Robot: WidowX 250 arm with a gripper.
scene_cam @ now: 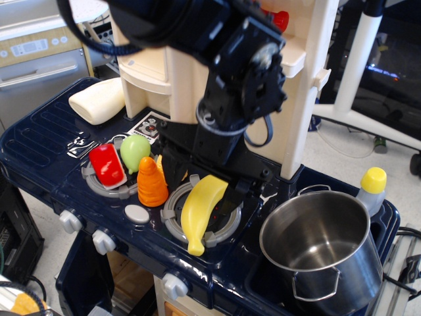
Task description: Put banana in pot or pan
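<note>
The yellow banana (197, 212) lies on the right burner ring (172, 209) of the dark blue toy stove. My black gripper (200, 191) is open and low over the banana's upper end, with one finger on each side of it. I cannot tell whether the fingers touch it. The shiny steel pot (348, 280) stands empty and upright at the right front of the stove, apart from the banana.
An orange carrot (152, 184), a green pear (135, 151) and a red pepper (106, 164) sit left of the banana. A cream object (97, 102) lies at the back left. A yellow-capped bottle (372, 187) stands behind the pot. The cream shelf post (306, 99) rises behind my arm.
</note>
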